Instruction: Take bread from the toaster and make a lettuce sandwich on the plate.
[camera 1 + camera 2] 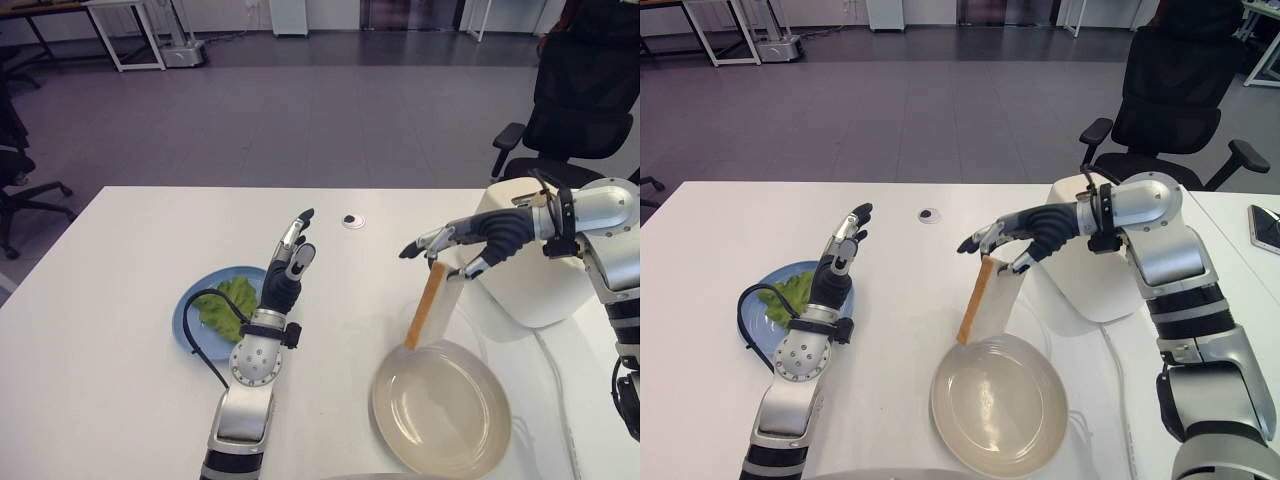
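One bread slice hangs pinched by its top edge in our right hand, lower corner at the plate rim. We'd lower it, tip it flat toward centre, then release. Left hand splayed, empty, beside the lettuce.

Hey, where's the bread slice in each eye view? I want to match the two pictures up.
Left eye view: the bread slice hangs tilted, right of centre, its top held by the right hand.
Right eye view: the bread slice is near the middle, just right of centre.
Shared landmark: the cream plate, whose far rim lies at the slice's lower end in both, with the white toaster just to the right.
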Robot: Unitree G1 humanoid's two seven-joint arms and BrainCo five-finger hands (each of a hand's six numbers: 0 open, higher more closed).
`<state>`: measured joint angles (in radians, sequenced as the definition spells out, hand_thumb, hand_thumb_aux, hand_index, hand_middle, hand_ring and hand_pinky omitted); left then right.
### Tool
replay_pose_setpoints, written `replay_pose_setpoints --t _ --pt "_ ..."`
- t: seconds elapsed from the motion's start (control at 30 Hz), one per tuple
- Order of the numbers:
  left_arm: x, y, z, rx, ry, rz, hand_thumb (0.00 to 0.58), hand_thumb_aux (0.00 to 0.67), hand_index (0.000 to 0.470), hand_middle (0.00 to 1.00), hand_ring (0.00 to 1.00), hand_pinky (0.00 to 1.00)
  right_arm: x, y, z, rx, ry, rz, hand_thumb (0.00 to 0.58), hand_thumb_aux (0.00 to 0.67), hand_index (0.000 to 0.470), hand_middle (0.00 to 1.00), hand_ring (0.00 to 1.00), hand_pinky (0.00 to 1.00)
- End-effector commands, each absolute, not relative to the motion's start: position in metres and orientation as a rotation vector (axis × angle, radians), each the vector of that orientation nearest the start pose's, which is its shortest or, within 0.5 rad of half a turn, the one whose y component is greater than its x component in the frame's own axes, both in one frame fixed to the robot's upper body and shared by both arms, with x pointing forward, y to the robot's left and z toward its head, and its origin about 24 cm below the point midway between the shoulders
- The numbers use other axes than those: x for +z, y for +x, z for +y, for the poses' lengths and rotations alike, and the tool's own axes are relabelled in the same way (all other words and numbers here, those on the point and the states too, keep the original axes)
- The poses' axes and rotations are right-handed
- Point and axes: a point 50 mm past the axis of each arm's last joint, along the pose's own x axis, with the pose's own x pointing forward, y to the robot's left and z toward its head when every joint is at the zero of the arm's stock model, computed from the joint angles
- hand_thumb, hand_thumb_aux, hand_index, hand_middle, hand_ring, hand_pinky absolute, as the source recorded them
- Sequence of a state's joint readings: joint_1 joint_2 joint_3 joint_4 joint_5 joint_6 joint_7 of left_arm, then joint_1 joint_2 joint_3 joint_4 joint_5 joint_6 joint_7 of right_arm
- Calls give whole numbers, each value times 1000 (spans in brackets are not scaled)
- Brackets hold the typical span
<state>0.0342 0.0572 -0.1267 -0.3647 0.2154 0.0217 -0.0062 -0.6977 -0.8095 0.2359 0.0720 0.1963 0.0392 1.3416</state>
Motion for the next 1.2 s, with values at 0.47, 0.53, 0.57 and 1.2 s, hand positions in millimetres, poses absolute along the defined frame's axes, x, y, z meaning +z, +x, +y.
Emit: replay_pose_setpoints --t 0.47,0.53,0.57,1.2 --pt "115 234 130 -57 256 -305 0 0 0 0 0 0 126 262 -176 1662 -942 455 580 670 470 0 0 0" --pt "115 234 130 -60 256 -306 0 0 0 0 0 0 115 256 -175 1674 -922 481 580 670 470 0 0 0" --pt "115 235 130 -61 256 -306 0 0 0 0 0 0 110 254 -175 1675 -914 488 580 670 470 0 0 0" --pt "123 245 159 2 522 -338 0 0 0 0 0 0 182 283 -162 1455 -973 126 0 0 0 0 0 0"
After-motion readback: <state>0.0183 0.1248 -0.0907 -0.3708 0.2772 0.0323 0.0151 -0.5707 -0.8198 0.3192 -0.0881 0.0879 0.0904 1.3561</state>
